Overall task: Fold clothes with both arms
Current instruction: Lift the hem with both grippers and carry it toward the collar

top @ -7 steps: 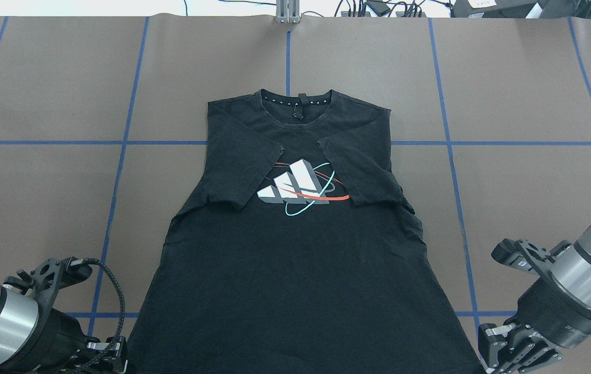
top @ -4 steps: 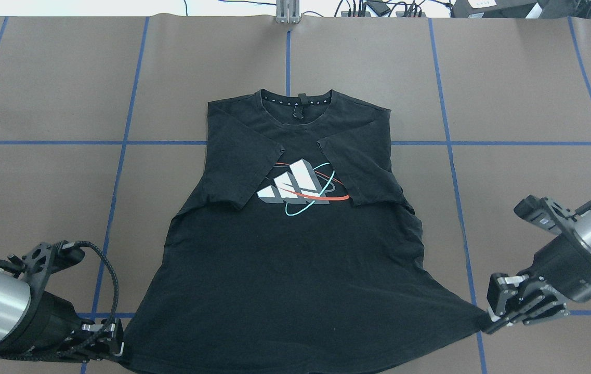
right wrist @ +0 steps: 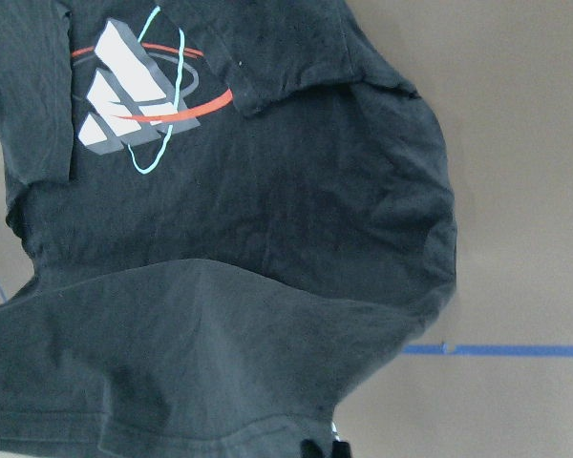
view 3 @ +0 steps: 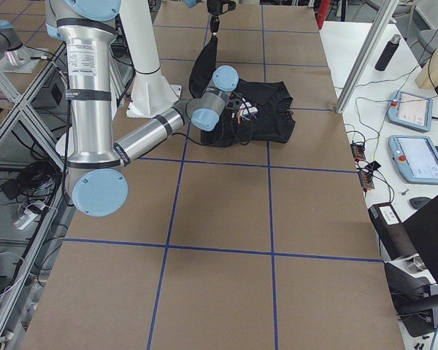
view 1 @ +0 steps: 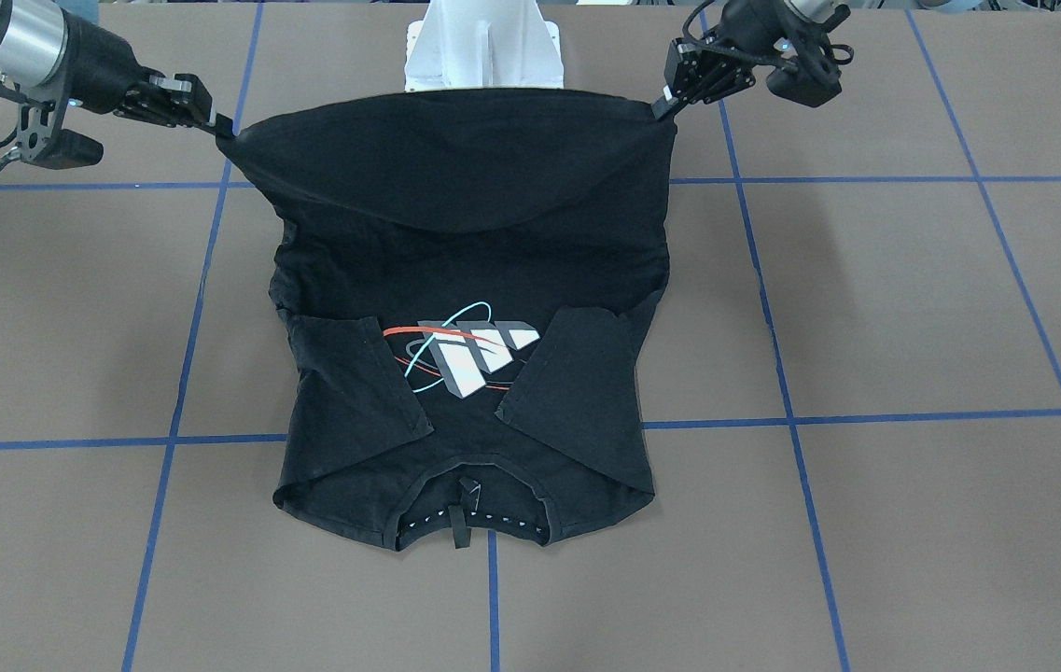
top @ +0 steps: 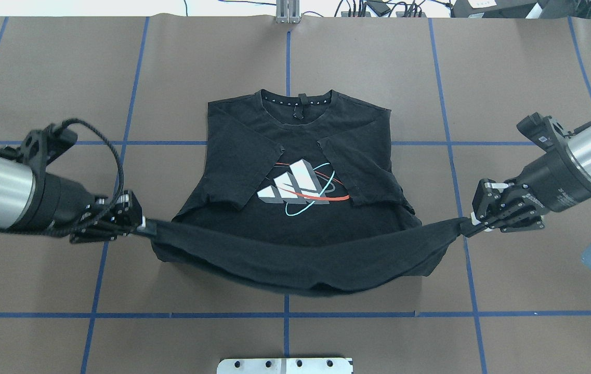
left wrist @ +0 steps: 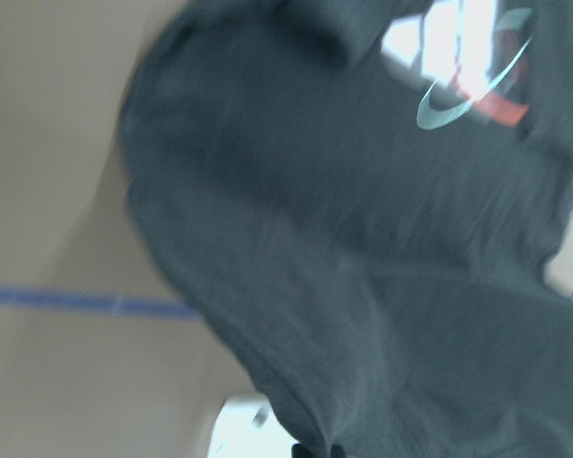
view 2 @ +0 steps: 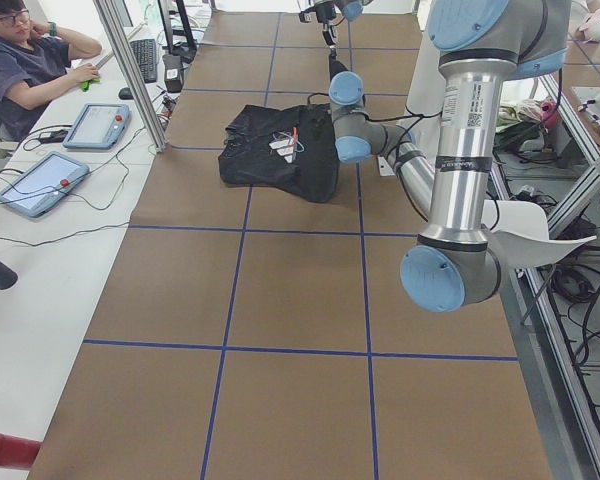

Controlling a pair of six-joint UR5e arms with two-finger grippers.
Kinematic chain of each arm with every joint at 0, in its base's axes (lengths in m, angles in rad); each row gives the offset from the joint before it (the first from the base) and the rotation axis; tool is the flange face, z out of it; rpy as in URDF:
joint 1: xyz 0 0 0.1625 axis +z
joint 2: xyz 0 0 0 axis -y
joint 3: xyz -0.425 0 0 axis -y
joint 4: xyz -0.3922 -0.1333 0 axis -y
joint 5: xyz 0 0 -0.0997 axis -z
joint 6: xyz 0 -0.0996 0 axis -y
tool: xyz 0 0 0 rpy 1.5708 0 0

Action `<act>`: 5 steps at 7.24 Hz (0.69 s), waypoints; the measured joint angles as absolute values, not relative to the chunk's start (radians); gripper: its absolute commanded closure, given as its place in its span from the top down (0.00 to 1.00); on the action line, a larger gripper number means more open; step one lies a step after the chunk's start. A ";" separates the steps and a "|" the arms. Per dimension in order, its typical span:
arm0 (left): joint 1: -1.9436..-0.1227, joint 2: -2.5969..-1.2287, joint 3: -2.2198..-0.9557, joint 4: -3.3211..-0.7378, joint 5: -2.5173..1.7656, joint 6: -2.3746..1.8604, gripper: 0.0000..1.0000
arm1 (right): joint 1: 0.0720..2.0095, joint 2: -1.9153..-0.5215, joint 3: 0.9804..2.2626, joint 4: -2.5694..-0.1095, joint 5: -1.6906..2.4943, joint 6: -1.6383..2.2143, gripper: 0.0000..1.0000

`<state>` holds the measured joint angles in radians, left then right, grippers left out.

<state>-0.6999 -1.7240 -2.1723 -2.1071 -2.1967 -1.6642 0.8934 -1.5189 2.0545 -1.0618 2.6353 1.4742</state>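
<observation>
Both sleeves [top: 243, 166] lie folded inward on the T-shirt [top: 295, 236], which sits mid-surface [top: 56, 78]. Left fingers [top: 141, 225] and right fingers [top: 476, 222] are clenched on the hem [top: 295, 265] corners, holding it lifted and taut. Judged remaining: the hem-to-collar fold. The collar [top: 298, 101] lies well short of the far edge, giving room.

The table [top: 508, 78] is a broad flat top covered in matte brown sheeting, marked into large rectangles by thin blue tape lines [top: 378, 315]. Near its middle lies a black short-sleeved T-shirt [top: 243, 130], chest up, collar toward the edge far from the robot, both sleeves folded inward beside its white-grey block logo [top: 295, 184]. Its hem end is raised off the surface. A white pedestal base [view 1: 483, 47] stands at the robot's edge.
</observation>
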 measured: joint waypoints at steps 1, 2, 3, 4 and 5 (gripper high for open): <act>-0.756 -1.774 -2.090 -2.113 -2.197 -1.657 0.00 | 0.907 -1.466 1.991 -1.062 2.621 1.472 0.00; -0.801 -1.799 -2.015 -2.118 -2.197 -1.641 0.00 | 0.914 -1.411 1.925 -1.062 2.602 1.468 0.00; -0.840 -1.811 -1.957 -2.120 -2.197 -1.618 0.00 | 0.925 -1.376 1.882 -1.062 2.579 1.467 0.00; -0.869 -1.815 -1.914 -2.120 -2.197 -1.599 0.00 | 0.943 -1.358 1.858 -1.064 2.551 1.467 0.00; -0.884 -1.827 -1.877 -2.120 -2.196 -1.590 0.00 | 0.966 -1.348 1.837 -1.064 2.518 1.465 0.00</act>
